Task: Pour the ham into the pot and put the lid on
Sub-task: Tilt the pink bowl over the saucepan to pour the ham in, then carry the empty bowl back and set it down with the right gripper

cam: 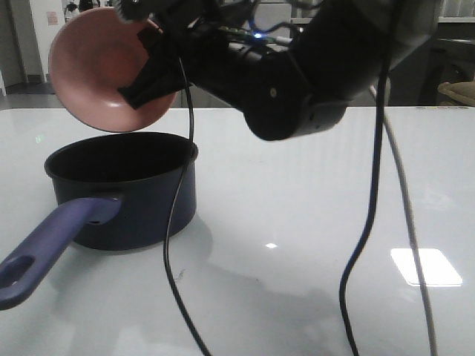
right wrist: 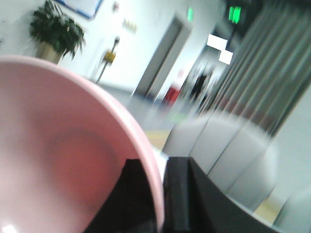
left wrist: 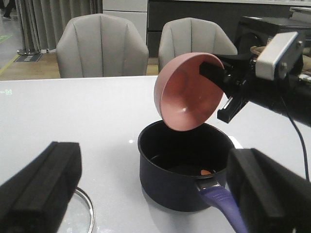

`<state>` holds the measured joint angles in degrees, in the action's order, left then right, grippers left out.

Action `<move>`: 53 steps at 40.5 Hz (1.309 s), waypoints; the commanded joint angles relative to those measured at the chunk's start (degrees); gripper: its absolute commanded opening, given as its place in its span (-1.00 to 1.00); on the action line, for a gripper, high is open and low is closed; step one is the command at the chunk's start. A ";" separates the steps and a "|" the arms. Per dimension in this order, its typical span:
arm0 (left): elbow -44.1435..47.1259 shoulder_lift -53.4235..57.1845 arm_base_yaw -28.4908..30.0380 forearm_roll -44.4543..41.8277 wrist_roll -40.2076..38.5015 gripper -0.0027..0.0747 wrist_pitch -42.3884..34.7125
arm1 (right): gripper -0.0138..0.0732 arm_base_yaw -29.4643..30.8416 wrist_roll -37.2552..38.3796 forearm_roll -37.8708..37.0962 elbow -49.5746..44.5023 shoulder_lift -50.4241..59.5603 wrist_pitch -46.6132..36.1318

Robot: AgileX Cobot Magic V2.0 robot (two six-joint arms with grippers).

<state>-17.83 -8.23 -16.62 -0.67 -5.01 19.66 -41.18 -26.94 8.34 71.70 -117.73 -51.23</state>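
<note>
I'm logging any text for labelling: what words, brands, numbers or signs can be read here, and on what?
None can be read.
Green ceiling signs in the right wrist view: too blurred.
Wall notice behind the table: too small.
Pot, pink bowl and lid: no markings visible.

The right gripper [right wrist: 158, 194] pinches the rim of a pink bowl [right wrist: 58, 160], one black finger inside and one outside, with blurred grey chairs [right wrist: 233, 165] and a potted plant [right wrist: 51, 31] beyond the bowl.

Cut off and blurred
The lid [left wrist: 83, 213] is cropped by the frame edge; the right wrist view's background is motion-blurred.
</note>
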 commanded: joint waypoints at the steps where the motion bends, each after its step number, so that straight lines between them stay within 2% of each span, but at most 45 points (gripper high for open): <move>1: -1.64 -0.54 -0.43 0.02 -0.25 0.71 -4.85 | -0.37 0.34 8.06 2.81 4.34 7.02 13.14; 7: -1.64 -0.54 -0.43 0.02 -0.25 0.71 -4.85 | -0.37 0.85 8.17 4.18 7.35 12.77 35.14; 14: -1.64 -0.54 -0.43 0.02 -0.25 0.71 -4.85 | -0.37 4.05 8.17 4.27 8.25 19.20 50.43; 22: -1.64 -0.54 -0.43 0.02 -0.25 0.71 -4.85 | -0.37 12.21 9.65 4.32 8.25 24.56 67.44; 29: -1.64 -0.54 -0.43 0.02 -0.25 0.71 -4.85 | -0.37 20.67 17.26 4.32 7.83 24.92 81.83; 40: -1.64 -0.54 -0.43 0.02 -0.25 0.71 -4.75 | -0.37 30.48 18.71 4.32 6.33 20.42 90.36; 53: -1.64 -0.54 -0.43 0.02 -0.25 0.71 -4.75 | -0.36 34.62 19.26 5.82 6.33 10.46 90.73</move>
<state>-17.83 -8.23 -16.62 -0.67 -5.01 19.66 -7.87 -7.95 12.39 76.58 -108.54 41.39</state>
